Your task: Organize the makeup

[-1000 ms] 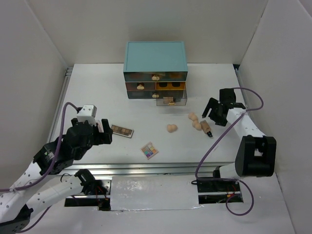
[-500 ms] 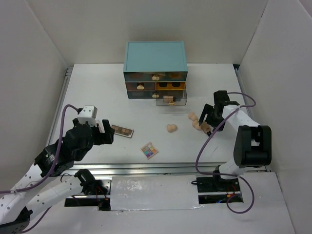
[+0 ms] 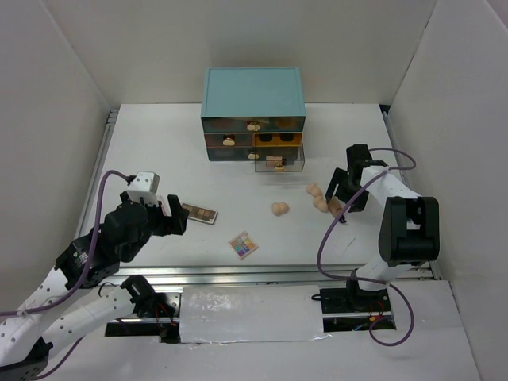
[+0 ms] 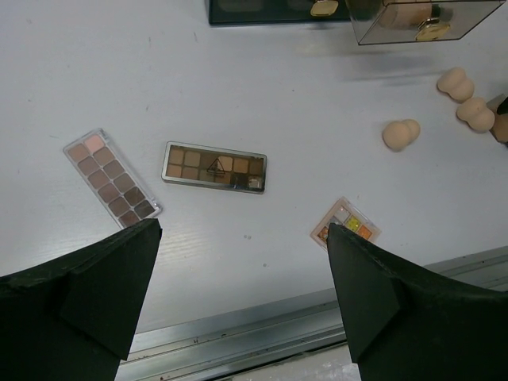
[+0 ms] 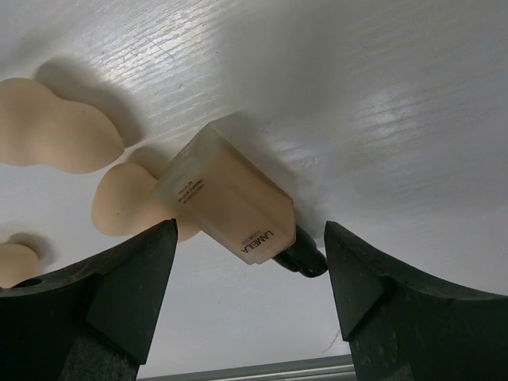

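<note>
White tabletop [image 3: 159, 159], closed in by white panels, carries every item. At the back centre stands a teal chest of drawers [image 3: 252, 94]. Its lower right drawer [image 3: 279, 163] is pulled out, and a beige item inside is too small to identify.

Left side: the left gripper [image 4: 240, 232] hangs above the near left part of the table, fingers spread wide, nothing between them. The wrist view shows two rectangular eyeshadow palettes on the table beyond it. The silver-framed palette [image 4: 214, 167] lies roughly level across the view. The clear-edged palette [image 4: 112, 177] lies at a slant to its left, apart from it. The square multicolour palette [image 4: 346, 223] lies to their right, near the front edge of the table.

Right side: the right gripper [image 5: 250, 230] sits low over the right part of the table. Its fingers are spread, one on either side of the foundation bottle [image 5: 225, 208]. The bottle lies on its side, beige body with a dark cap [image 5: 302, 259]. Whether either finger touches it cannot be told. The nearest sponge [image 5: 127, 208], peach in colour, lies against the bottle's far side. A second sponge [image 5: 55, 135] lies just beside that one. A third sponge [image 3: 279, 209] lies alone toward the table centre, well apart from the gripper.
</note>
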